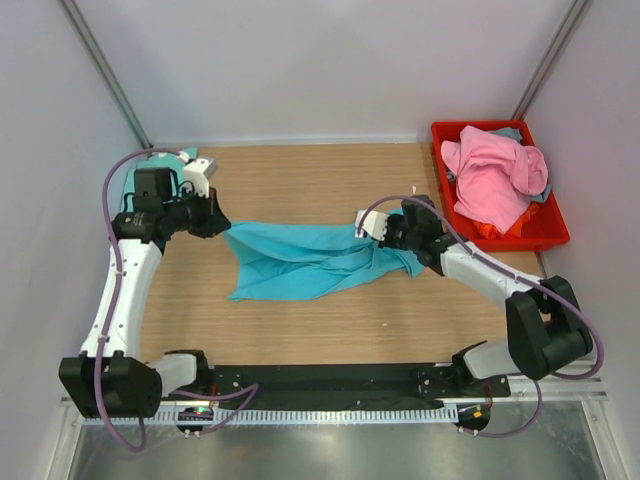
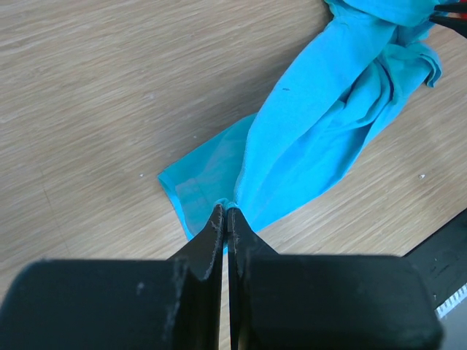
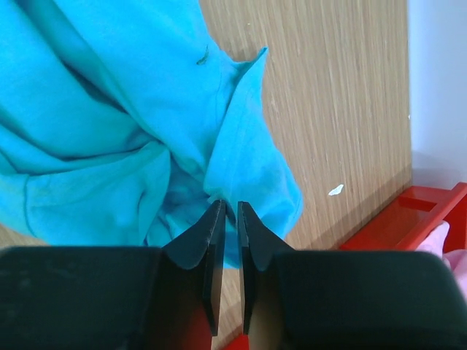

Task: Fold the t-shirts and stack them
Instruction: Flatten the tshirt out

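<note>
The turquoise-blue t-shirt (image 1: pixel 300 262) hangs stretched and bunched from my left gripper over the middle of the wooden table. My left gripper (image 1: pixel 222 226) is shut on its left end; the left wrist view shows the cloth (image 2: pixel 314 138) pinched at the jaw tips (image 2: pixel 227 211). My right gripper (image 1: pixel 378 236) is still slightly open at the right end; the right wrist view shows cloth (image 3: pixel 131 109) between the tips (image 3: pixel 230 207). A pink t-shirt (image 1: pixel 492 178) lies heaped in the red bin, with a grey-blue one (image 1: pixel 512 133) under it. A mint-green cloth (image 1: pixel 184 156) peeks out behind the left arm.
The red plastic bin (image 1: pixel 545 232) stands at the table's back right, close to the right arm; its corner shows in the right wrist view (image 3: pixel 408 219). White walls close in the table at the back and sides. A black rail (image 1: pixel 320 380) runs along the near edge.
</note>
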